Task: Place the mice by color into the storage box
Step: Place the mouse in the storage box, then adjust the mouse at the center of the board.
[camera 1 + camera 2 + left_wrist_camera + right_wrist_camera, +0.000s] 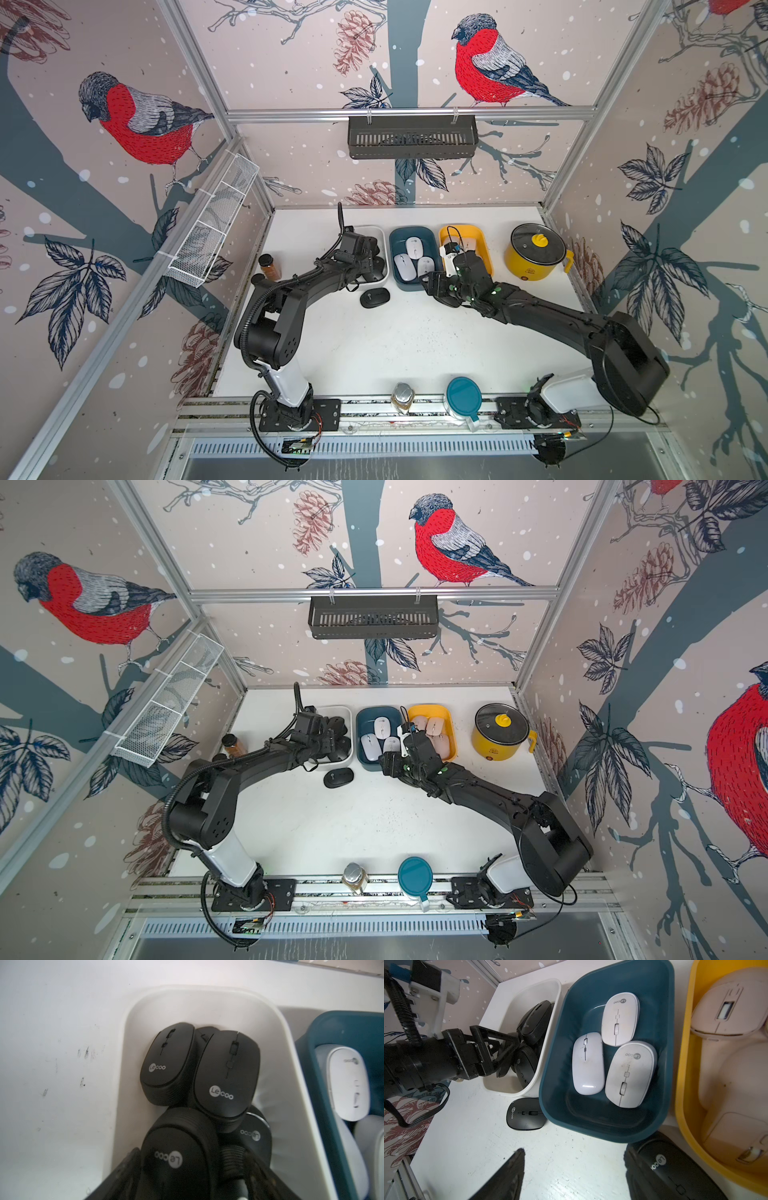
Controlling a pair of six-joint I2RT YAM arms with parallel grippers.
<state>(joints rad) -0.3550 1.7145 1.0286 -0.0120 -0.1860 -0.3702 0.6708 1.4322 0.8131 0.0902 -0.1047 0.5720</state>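
Landmark: we place everything by the deep-teal plastic tub (556, 1088), which has rounded corners and smooth, sloping walls.
White mice: three flat, smooth oval white mice (588, 1064) lie close together inside the teal tub.
White tub: a smooth white plastic tub (187, 1009) stands just beside the teal tub on the left arm's side. It holds a heap of matte black mice (226, 1076) with ribbed flanks and round grey marks.
Yellow tub: a glossy yellow plastic tub (683, 1076) on the teal tub's other side holds humped, pale pink mice (724, 1007).
Thin black mouse (527, 1113): this flat oval lies on the scuffed white tabletop (374, 345), just beside the teal tub's near corner on the white tub's side.
Ribbed black mouse (670, 1174): it lies by the teal tub's near corner on the yellow tub's side.
Left gripper (509, 1054): it reaches into the white tub with one black mouse between its fingers. We cannot tell whether they pinch it.
Right gripper (575, 1155): it sits in front of the teal tub with its jaws apart. Its right wedge finger (510, 1172) partly hides the ribbed black mouse.
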